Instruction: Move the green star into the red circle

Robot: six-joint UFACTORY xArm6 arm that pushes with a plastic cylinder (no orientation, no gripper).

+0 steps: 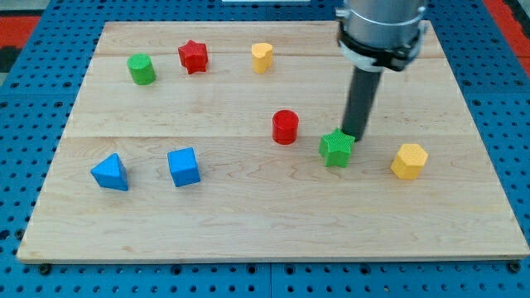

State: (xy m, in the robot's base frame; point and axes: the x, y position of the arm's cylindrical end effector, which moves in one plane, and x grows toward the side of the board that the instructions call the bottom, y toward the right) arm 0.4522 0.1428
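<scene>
Green star (336, 149) lies right of centre on the wooden board (248, 223), near the red circle (285, 127) to its left, with bare wood between them. My tip (354, 134) touches the star's upper right edge; it is a plain rod with no jaws. Yellow hexagon (409, 161) sits to the right. The arm's upper part is cut off at the view's top.

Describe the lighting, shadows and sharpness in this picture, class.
Camera view: lighting is even and soft, with no strong glare on the board; blocks such as the red circle cast only faint shadows; my tip sits at the green star's upper right edge; all blocks look sharp, while the arm's top is cropped.
</scene>
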